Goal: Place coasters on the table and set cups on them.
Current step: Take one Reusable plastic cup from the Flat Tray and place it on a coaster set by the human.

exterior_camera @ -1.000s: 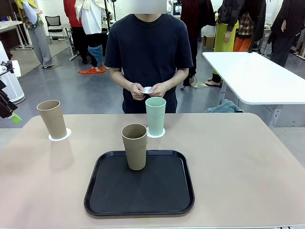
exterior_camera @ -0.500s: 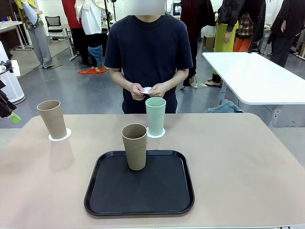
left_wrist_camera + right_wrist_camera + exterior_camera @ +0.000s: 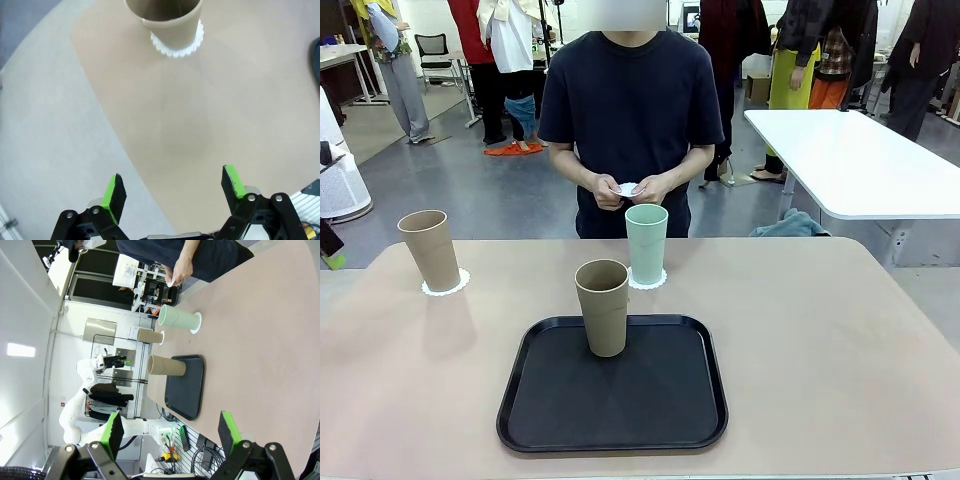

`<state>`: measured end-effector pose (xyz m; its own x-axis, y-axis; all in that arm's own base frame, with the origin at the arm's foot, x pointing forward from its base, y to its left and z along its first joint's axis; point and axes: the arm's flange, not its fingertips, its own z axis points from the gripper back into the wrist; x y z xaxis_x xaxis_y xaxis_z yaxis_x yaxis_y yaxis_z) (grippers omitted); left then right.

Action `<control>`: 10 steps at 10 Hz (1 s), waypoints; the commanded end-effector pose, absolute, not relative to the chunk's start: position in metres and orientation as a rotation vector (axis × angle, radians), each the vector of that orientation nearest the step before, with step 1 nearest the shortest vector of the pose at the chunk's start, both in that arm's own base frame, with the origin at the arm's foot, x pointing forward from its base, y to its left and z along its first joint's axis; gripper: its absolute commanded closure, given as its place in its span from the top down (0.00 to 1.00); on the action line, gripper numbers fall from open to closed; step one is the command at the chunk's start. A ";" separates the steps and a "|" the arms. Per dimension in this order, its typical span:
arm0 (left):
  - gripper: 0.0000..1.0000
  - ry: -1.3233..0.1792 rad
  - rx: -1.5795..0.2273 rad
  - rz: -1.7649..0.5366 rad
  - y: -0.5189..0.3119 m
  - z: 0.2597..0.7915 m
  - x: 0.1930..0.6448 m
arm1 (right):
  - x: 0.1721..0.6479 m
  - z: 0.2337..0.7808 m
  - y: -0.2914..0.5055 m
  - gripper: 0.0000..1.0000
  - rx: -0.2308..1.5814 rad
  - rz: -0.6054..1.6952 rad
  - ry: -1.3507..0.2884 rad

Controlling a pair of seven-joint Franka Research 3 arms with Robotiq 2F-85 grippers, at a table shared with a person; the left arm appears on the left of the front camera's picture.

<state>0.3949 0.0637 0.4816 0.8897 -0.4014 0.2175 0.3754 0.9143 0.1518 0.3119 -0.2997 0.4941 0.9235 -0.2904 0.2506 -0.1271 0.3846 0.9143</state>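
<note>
- We see a large beige-tan matte table with rounded corners. A person in a dark shirt stands at its far side.
- At the far left of the table, a tall tapered matte tan-brown cup stands upright on a small white round paper coaster with a scalloped edge.
- Near the far middle, a pale mint-green cup of the same shape stands upright on a second coaster.
- A black rounded-square tray lies on the near middle of the table. A second tan-brown cup stands upright on the tray's far part.
- The person's hands hold a third coaster between them, beyond the mint-green cup and clear of the table.
- Our left hand has its jaws wide and holds nothing. In the left wrist view it hangs over the table's edge, well apart from the tan-brown cup on its coaster.
- Our right hand is also wide and empty. It hangs above the right part of the table, well apart from all three cups and the tray.
</note>
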 end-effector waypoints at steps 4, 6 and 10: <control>1.00 -0.295 0.072 -0.450 0.069 0.484 0.401 | 0.311 0.493 -0.300 1.00 1.188 -0.107 -0.410; 1.00 -0.258 -0.192 -0.359 0.077 0.491 0.416 | 0.311 0.493 -0.300 1.00 1.188 -0.107 -0.410; 1.00 -0.224 -0.660 -0.023 0.151 0.550 0.386 | 0.311 0.493 -0.300 1.00 1.188 -0.107 -0.410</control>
